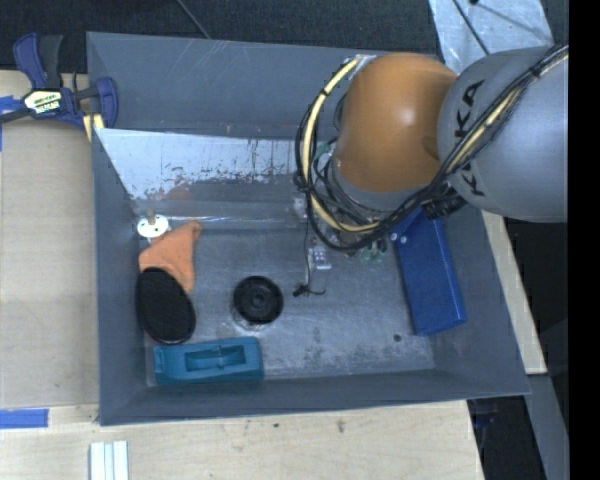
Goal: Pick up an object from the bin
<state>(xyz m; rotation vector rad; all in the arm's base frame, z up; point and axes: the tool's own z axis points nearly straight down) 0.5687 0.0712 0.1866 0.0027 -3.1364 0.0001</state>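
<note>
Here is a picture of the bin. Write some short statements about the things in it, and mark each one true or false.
1. A black round disc lies on the floor of the bin, left of the gripper. True.
2. A teal block lies at the top of the view. False: it lies near the bottom, left of centre.
3. A dark blue flat box lies along the right side. True.
4. An orange cloth lies right of the gripper. False: it lies far to its left.

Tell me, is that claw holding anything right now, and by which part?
Nothing seems to be held. The claw hangs over the bare bin floor, just right of the black round cap.
</note>
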